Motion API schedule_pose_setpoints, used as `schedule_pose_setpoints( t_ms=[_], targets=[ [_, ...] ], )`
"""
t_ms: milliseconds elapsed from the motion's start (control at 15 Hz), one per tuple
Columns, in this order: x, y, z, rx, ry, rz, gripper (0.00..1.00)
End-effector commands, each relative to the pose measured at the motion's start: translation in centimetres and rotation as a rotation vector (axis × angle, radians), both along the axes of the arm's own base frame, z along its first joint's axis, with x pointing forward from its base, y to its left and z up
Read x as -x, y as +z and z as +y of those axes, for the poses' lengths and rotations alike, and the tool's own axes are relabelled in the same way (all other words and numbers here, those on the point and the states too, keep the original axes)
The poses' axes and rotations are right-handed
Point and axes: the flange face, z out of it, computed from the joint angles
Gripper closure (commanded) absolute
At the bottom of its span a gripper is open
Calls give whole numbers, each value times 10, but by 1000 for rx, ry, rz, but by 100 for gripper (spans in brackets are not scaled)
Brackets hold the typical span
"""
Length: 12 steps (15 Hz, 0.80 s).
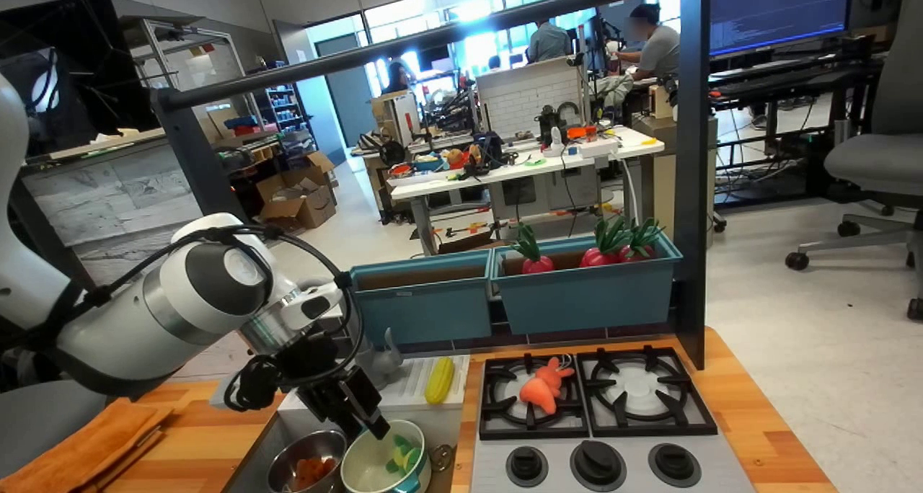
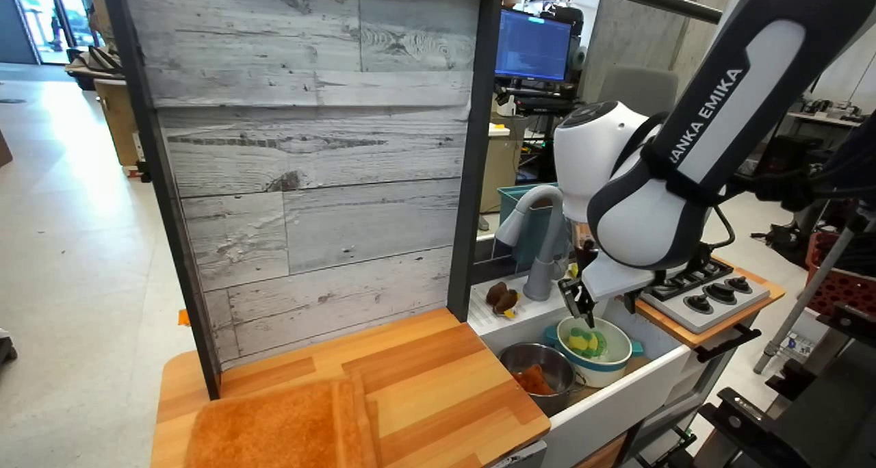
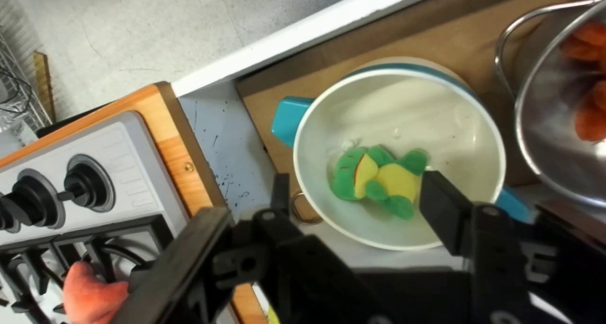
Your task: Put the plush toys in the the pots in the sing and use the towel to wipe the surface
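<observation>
Green-yellow plush toy (image 3: 395, 179) lies inside cream pot (image 3: 454, 108) in sink (image 2: 623, 406); gripper (image 3: 360, 201) above, jaws apart. Metal pot (image 2: 544, 357) beside it holds orange thing (image 2: 534, 380), maybe a toy. Red-orange toy (image 1: 542, 391) on stove (image 1: 559, 475).

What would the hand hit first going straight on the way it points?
Likely the green-and-yellow plush toy inside the cream pot, though the pot itself might catch first; depth is hard to judge.
</observation>
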Motion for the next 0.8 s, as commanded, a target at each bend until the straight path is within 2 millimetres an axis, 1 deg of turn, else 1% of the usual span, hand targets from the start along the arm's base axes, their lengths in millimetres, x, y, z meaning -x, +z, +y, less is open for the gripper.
schedule_pose_setpoints(
  t_ms=[0, 200, 400, 600, 733],
  targets=[
    [-9, 5, -24, 2, -41, -120, 1],
    [-24, -3, -60, -35, -101, -186, 0],
    [-33, -14, -89, -63, -163, -224, 0],
    [-45, -17, -111, -85, -195, -260, 0],
    [-54, -18, -116, -98, -197, -278, 0]
  ],
)
